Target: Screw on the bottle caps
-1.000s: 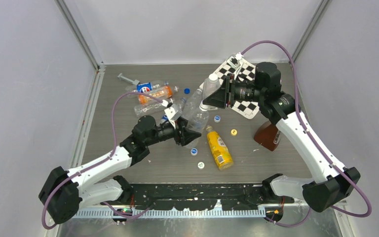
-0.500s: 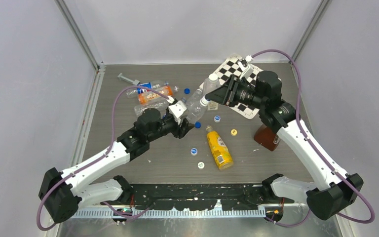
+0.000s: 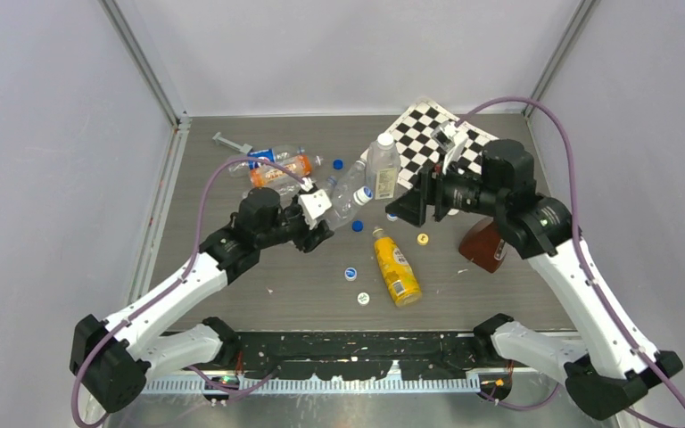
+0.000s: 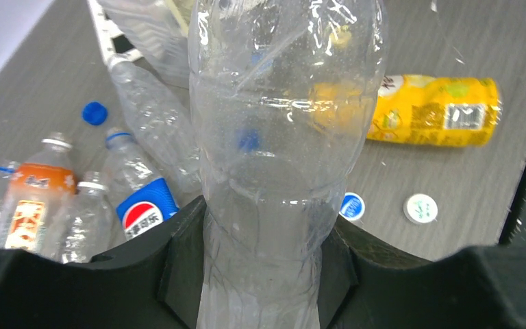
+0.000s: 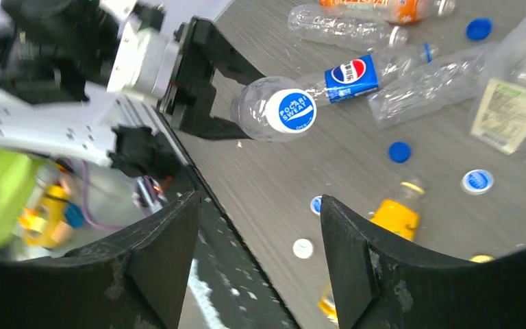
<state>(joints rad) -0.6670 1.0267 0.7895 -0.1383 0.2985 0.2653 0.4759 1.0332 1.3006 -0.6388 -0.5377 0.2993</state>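
My left gripper (image 4: 264, 240) is shut on the lower body of a slim clear bottle (image 4: 281, 137), held tilted above the table. From above, that bottle (image 3: 346, 194) points right toward my right gripper (image 3: 405, 203). A blue-and-white bottle cap (image 5: 291, 110) sits on its neck. The right gripper (image 5: 260, 205) is open with nothing between its fingers, a short way back from the cap. A wider squarish bottle (image 3: 382, 166) with a white cap stands just behind. Loose caps lie on the table: blue (image 3: 337, 164), blue-and-white (image 3: 350, 274), white (image 3: 363, 299), yellow (image 3: 423, 239).
A yellow bottle (image 3: 396, 267) lies near the front centre. Pepsi-labelled and orange-labelled bottles (image 3: 276, 165) lie in a heap at the back left. A checkerboard sheet (image 3: 428, 125) covers the back right, and a brown object (image 3: 482, 242) stands under the right arm.
My right gripper has opened, let go of the cap and drawn back to the right. The left arm has pulled the bottle slightly left and down.
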